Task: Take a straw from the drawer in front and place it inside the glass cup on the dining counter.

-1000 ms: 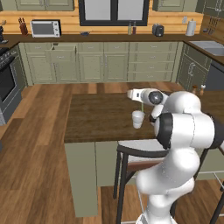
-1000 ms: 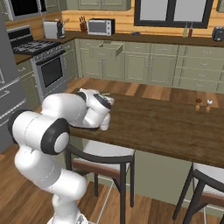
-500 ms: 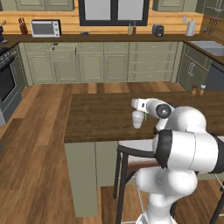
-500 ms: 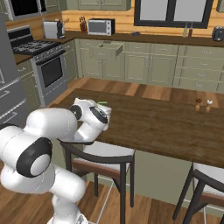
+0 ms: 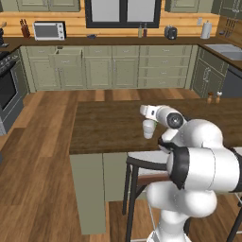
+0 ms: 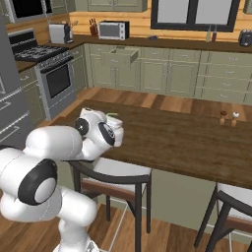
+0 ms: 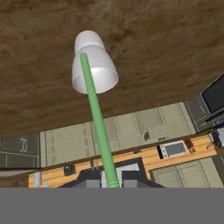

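Arm swung over, end effector [image 7: 109, 181] now right above glass cup [image 7: 94, 65] on bench [image 7: 166, 52], clamped on straw [image 7: 97, 118]. Tip looks outside cup, beside its wall, so no drop-in yet.

Glass cup [image 5: 149, 128] on the dining counter [image 5: 108, 130], near its front edge.
Straw [image 7: 96, 117] beside it, passing outside the cup's mouth; open drawer [image 5: 68, 58] far left.

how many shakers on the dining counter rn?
2: a pair of shakers standing side by side on the dining counter, far side from the glass cup. None visibly hidden.
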### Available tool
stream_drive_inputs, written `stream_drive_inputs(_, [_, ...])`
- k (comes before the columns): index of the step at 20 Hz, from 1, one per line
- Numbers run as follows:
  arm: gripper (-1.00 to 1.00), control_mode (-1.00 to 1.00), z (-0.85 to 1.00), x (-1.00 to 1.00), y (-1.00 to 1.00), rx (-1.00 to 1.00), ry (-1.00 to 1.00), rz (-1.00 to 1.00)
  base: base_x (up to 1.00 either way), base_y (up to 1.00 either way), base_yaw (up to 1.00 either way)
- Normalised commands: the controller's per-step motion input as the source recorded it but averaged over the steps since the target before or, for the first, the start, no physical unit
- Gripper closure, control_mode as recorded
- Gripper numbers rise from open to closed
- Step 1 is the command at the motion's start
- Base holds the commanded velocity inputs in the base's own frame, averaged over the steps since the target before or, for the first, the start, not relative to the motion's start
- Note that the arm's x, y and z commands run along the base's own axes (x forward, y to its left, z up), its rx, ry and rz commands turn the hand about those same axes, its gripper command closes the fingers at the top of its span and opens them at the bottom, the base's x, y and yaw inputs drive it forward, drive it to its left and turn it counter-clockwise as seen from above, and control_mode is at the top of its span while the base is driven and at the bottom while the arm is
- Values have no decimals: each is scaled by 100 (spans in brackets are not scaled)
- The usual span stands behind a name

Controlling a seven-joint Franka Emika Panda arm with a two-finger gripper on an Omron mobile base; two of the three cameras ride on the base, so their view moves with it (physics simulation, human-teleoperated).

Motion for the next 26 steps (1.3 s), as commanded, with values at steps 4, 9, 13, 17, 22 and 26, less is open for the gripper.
stream_drive_inputs(4, [100,-100,60,-12,0,4,0,0,0,0,0])
stream_drive_inputs(9, [100,-100,10,23,0,1,1,0,0,0,0])
stream_drive_inputs(13, [100,-100,0,44,0,0,7,0,0,0,0])
stream_drive_inputs(17, [100,-100,-18,24,0,0,8,0,0,0,0])
stream_drive_inputs(22, [100,-100,-32,13,0,0,1,0,0,0,0])
stream_drive_inputs(26, [100,-100,-28,16,0,0,0,0,0,0,0])
